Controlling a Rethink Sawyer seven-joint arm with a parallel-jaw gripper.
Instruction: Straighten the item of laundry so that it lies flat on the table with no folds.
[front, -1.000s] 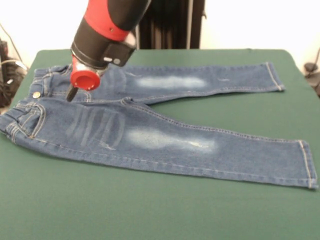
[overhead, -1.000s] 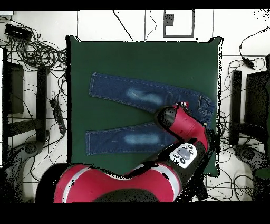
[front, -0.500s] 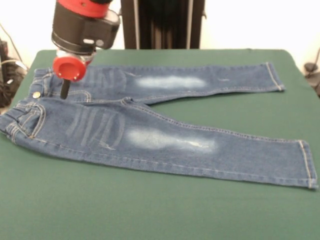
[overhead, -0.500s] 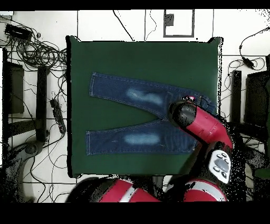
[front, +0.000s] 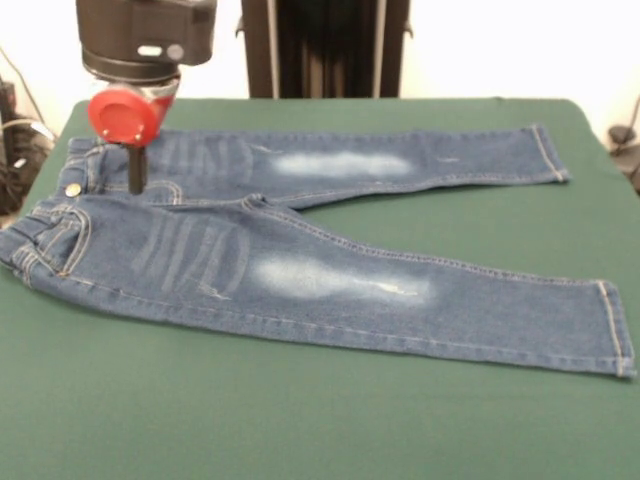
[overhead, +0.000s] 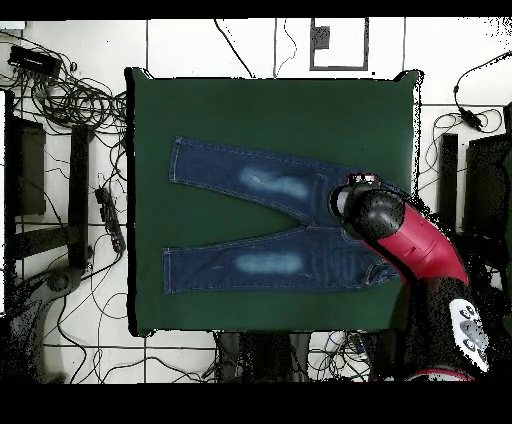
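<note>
1. One pair of small blue jeans (front: 300, 250) lies spread on the green table (front: 330, 420), legs apart in a V, waistband toward the table's left edge as the front camera sees it.
2. Your gripper (front: 135, 170) hangs over the waistband end, near the brass button (front: 72, 189). You see a single dark tip below a red cap, so you cannot tell whether the fingers are apart or together.
3. Expect light, soft denim, stiffer at seams and hems, that drags rather than slides on the cloth top.
4. Take hold at the thick waistband or a leg hem; judging by the pictures, the waistband still bunches slightly.
</note>
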